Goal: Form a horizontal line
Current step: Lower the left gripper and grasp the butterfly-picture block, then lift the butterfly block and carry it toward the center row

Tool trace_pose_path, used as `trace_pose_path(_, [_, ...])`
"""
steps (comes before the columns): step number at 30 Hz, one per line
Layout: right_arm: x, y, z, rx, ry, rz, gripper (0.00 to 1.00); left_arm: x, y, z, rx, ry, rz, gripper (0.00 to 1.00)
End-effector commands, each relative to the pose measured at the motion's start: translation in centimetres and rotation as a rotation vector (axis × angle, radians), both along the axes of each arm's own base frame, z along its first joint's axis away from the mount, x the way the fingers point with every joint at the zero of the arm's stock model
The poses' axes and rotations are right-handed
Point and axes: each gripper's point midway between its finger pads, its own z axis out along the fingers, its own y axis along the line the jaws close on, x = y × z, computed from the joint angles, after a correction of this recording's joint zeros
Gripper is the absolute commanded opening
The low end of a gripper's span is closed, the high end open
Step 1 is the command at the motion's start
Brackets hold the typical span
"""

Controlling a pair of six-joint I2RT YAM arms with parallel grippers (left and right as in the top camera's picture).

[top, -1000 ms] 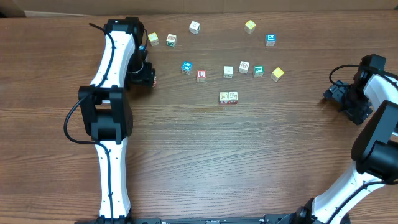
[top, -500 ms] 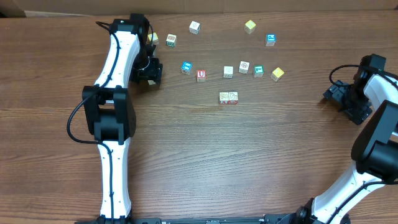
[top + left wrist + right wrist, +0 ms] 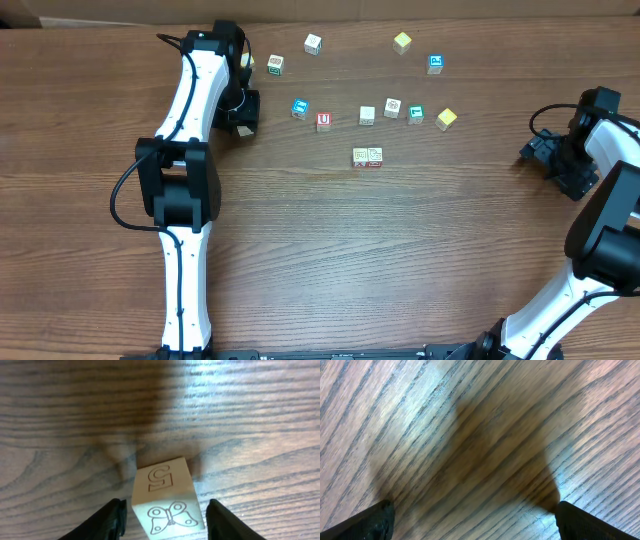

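Left gripper [image 3: 166, 519] had shifted slightly toward the bench's [image 3: 320, 260] right edge, jaws apart astride a cube [image 3: 162, 482]. Right gripper [image 3: 477, 520] gaped; row [image 3: 367, 156] held two.

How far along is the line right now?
Done: a two-cube row sits touching mid-table. In hand: the left gripper straddles a butterfly cube, jaws not clamped. Left: add it, and probably more, to the row. The right gripper is open, empty.
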Motion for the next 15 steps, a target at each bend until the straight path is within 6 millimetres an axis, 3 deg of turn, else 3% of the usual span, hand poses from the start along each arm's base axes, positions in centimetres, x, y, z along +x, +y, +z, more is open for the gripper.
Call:
trace_pose_path(1, [-0.72, -0.40, -0.64, -0.014, 0.030, -0.009, 1.00, 0.74, -0.63, -0.01, -0.014, -0.023, 0.033, 0.49])
trace_pose_path(15, [-0.71, -0.41, -0.63, -0.014, 0.029, -0.010, 1.00, 0.81, -0.68, -0.18, -0.016, -0.024, 0.086, 0.43])
